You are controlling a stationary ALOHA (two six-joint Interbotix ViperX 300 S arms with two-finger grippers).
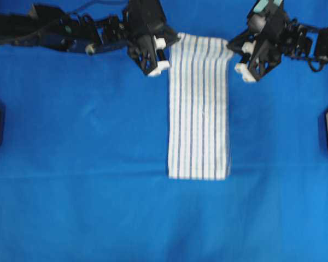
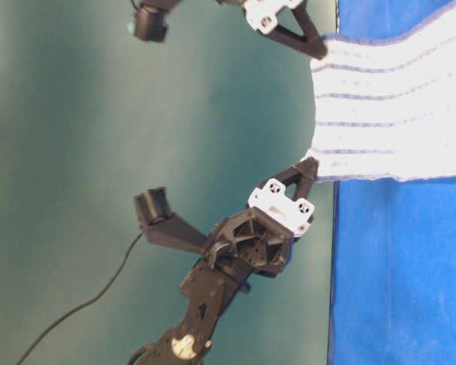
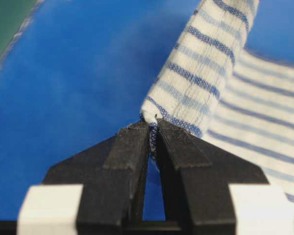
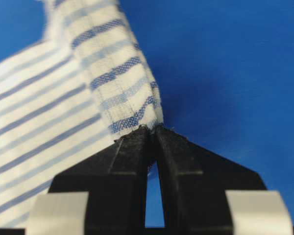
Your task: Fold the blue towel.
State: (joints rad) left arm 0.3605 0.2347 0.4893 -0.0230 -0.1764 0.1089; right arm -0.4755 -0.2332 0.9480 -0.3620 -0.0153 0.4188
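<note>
Towel (image 1: 199,109) is a long narrow striped strip on the blue cloth (image 1: 71,207). Its near end lies flat on the cloth; its far end is lifted off the cloth, one corner in each gripper.

Left gripper (image 3: 153,128): jaws pinched tight on the towel's far-left corner, only a sliver of fabric between the tips. Right gripper (image 4: 151,131): same, clamped on the far-right corner. The side view shows the held edge sagging in a curve between the two grippers, above the cloth.

Judged step: carrying the far end toward the near end for a lengthwise fold, not yet laid down.

Risks:
- Grip is at the very corner tips, so a tug could pull the fabric out.
- Arms moving unevenly would skew the edge and the fold lands crooked.
- Dragging too low could shift or bunch the flat near part.
- Slack middle may fold under itself on release.
</note>
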